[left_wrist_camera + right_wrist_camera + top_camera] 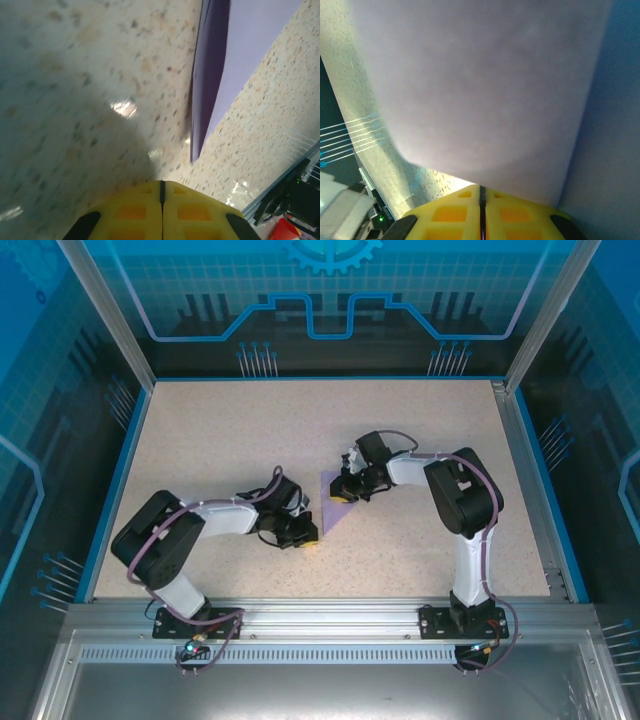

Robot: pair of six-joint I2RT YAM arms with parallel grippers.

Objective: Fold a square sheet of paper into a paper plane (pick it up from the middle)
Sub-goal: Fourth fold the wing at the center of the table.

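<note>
Top external view shows the thin lavender-purple square sheet of paper (331,508), folded into a triangle, lying on the speckled beige table (220,440), with the right gripper (347,491) slightly open and empty at its upper corner, probably pinning the crease, and the left gripper (303,534) clenched empty just beside its lower tip.

A: From above, how much of the paper (328,506) shows?
B: Only part; the right claw (346,490) covers its far side.
A: And the wrist views?
B: Left wrist: the top edge cuts it off, and the near counter (60,100) is blurred. Right wrist: it is one soft blur, cropped at the edges, and its creases can't be told.
</note>
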